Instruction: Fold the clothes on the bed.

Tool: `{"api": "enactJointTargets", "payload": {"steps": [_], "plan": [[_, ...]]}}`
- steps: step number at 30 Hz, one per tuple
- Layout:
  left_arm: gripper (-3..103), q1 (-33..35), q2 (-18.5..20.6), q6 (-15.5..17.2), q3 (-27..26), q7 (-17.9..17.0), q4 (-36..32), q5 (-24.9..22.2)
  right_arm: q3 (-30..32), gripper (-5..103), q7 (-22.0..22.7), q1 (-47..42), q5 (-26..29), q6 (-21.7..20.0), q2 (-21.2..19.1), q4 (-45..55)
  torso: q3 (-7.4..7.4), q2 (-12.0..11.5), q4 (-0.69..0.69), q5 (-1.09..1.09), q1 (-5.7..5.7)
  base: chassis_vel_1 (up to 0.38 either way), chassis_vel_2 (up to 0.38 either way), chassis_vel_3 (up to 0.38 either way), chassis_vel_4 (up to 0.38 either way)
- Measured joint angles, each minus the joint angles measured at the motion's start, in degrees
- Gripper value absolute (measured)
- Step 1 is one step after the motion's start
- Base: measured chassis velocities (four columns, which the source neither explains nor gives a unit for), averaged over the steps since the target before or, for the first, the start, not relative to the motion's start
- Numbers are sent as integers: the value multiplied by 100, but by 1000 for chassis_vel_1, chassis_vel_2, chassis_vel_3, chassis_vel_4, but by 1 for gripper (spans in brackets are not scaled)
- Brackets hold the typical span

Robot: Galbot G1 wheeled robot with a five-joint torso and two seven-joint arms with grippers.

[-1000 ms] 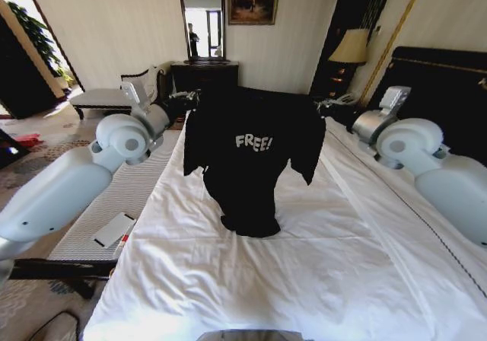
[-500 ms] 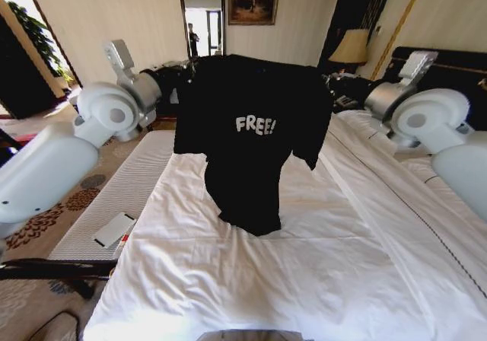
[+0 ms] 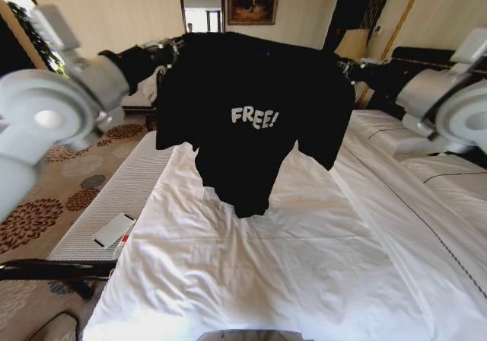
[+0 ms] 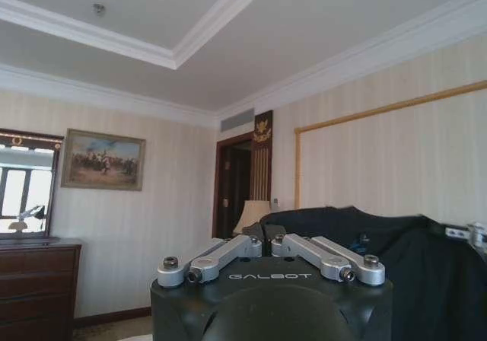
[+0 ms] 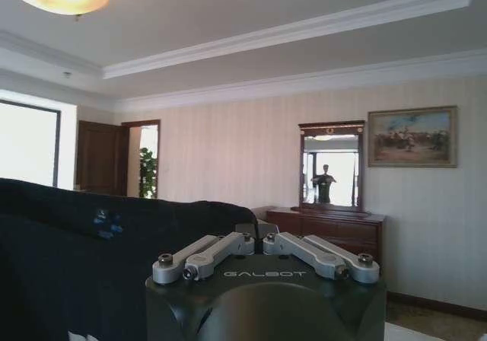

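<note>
The clothes, a black T-shirt (image 3: pixel 251 113) with white "FREE!" lettering, hang spread out in the air over the white bed (image 3: pixel 304 272). The lettering faces me and the hem dangles just above the sheet. My left gripper (image 3: pixel 169 49) is shut on one shoulder and my right gripper (image 3: pixel 346 65) is shut on the other, both raised high. In the left wrist view the left gripper (image 4: pixel 268 239) pinches black T-shirt fabric (image 4: pixel 426 280). The right gripper (image 5: pixel 259 236) likewise meets the dark T-shirt cloth (image 5: pixel 76 265) in the right wrist view.
A pale striped bench (image 3: pixel 91 231) runs along the bed's left side with a flat white item (image 3: pixel 114 229) on it. The dark headboard (image 3: pixel 437 55), pillows (image 3: pixel 449 170) and a lamp (image 3: pixel 351 44) are on the right. A dresser with a mirror (image 3: pixel 204 10) stands behind.
Both arms have risen and spread, lifting the T-shirt higher. Its hem, which rested on the sheet, now hangs free.
</note>
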Motion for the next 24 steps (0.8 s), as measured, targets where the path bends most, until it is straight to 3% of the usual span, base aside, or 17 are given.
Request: {"api": "enactJointTargets", "payload": {"steps": [3, 5, 7, 9, 11, 13, 16, 17, 20, 24], "plan": [[0, 203, 319, -80, -319, 4, -332, -267, 272, 0, 30, -84, 277, -34, -191, 237, 0, 0, 1, 6, 0, 0, 0, 0, 0], [0, 566, 617, -124, -1009, -20, -701, -645, 598, 0, 89, -118, 580, -89, -391, 531, 0, 0, -5, 4, 0, 0, 0, 0, 0], [0, 700, 690, -133, -1222, -30, -782, -745, 655, 0, 112, -118, 641, -107, -422, 597, -1, 0, -7, 5, 0, 0, 0, 0, 0], [0, 1467, 948, -151, -2275, -71, -1048, -1130, 946, 0, 221, -118, 936, -208, -571, 838, 1, 0, 0, 10, 0, 0, 0, 0, 0], [0, 1730, 1060, -142, -2761, -171, -1174, -1552, 1246, 0, 353, -118, 1348, -363, -725, 987, 1, 0, -2, 5, 0, 0, 0, 0, 0], [0, 1754, 1081, -134, -2903, -198, -1203, -1690, 1344, 0, 415, -117, 1506, -428, -773, 1025, 1, 0, -3, 3, 1, 0, 0, 0, 0], [0, 1787, 1140, -56, -3609, -502, -1383, -2704, 1890, 0, 765, -117, 2335, -769, -1000, 1237, 1, 0, -3, 4, 1, 0, 0, 0, 0], [0, 1787, 1140, -56, -3609, -502, -1383, -2704, 1890, 0, 765, -117, 2335, -769, -1000, 1237, 1, 0, -3, 4, 1, 0, 0, 0, 0], [0, 1824, 1019, -15, -3879, -866, -1428, -3262, 2241, 0, 1206, -114, 3036, -1042, -1082, 1379, 0, 1, -4, 7, 0, 0, 0, 0, 0], [0, 1878, 891, 8, -3817, -1076, -1427, -3305, 2367, 0, 1543, -113, 3415, -1257, -1074, 1465, 2, 0, -4, 5, 1, 0, 0, 0, 0]]}}
